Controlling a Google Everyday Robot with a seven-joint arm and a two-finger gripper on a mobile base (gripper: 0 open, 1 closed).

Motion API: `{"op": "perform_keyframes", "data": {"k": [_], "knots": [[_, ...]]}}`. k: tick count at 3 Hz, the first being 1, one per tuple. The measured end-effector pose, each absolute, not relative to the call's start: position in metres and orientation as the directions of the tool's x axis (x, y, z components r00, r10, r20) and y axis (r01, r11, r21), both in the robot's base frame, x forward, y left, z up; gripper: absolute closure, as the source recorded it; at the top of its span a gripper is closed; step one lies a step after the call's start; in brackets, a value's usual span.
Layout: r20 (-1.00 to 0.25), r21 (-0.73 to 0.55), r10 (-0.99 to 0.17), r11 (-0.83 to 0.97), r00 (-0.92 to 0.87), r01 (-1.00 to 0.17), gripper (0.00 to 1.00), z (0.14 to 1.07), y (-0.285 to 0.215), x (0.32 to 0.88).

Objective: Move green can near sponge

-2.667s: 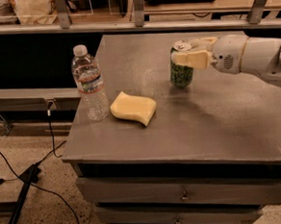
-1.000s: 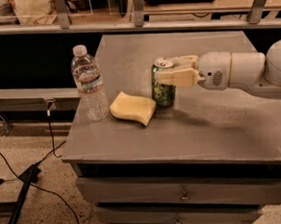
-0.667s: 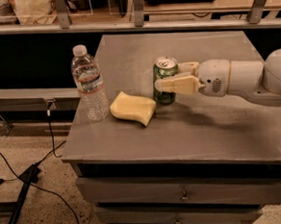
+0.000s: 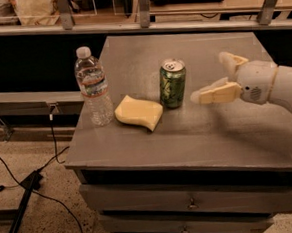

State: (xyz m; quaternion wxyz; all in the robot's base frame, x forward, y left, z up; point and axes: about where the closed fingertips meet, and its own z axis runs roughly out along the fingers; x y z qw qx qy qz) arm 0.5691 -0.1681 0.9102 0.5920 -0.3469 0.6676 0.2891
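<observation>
Can [image 4: 173, 84] stands upright on the counter [image 4: 227, 138], long axis vertical, top up, just beside the right end of the sponge [image 4: 138, 112] as you see it; whether they touch is unclear. Your hand [image 4: 208, 77] hangs near the can on its right in the view, level with it, spread wide and holding nothing, tips aimed at it. The placement looks done, so draw the hand straight away from the can to avoid tipping it.
</observation>
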Motion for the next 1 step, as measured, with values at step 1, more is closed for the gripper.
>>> {"op": "perform_keyframes", "data": {"k": [1], "knots": [[-0.987, -0.075, -0.158, 0.658, -0.040, -0.749, 0.00, 0.9164, -0.2034, 0.5672]]}}
